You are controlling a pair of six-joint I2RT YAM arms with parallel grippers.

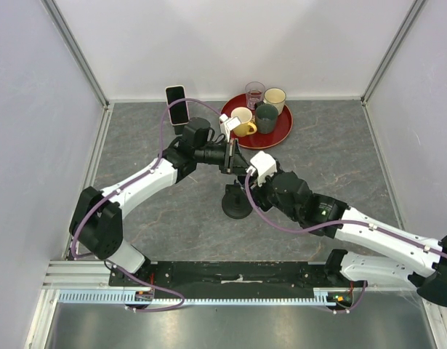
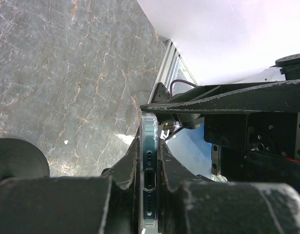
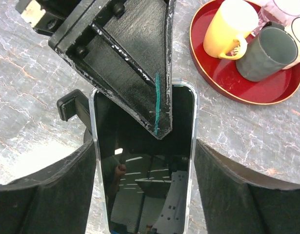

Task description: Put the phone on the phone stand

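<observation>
The phone (image 3: 140, 195) has a dark screen and a clear case. It is held in the air between both grippers. My left gripper (image 2: 150, 146) is shut on its front and back faces, and its bottom edge with the charging port (image 2: 149, 170) shows there. My right gripper (image 3: 145, 146) is around its two long edges, with a left finger (image 3: 135, 63) lying over the screen. In the top view the grippers meet (image 1: 236, 158) and hide the phone. The black phone stand (image 1: 236, 205) sits on the table just below them; its round base (image 2: 13, 158) also shows in the left wrist view.
A red tray (image 1: 283, 135) at the back holds a yellow mug (image 1: 243, 121), a dark green mug (image 1: 267, 118), a cream cup (image 1: 275, 97) and a clear glass (image 1: 255, 91). Another phone-like slab (image 1: 176, 105) stands upright at the back wall. Walls enclose three sides.
</observation>
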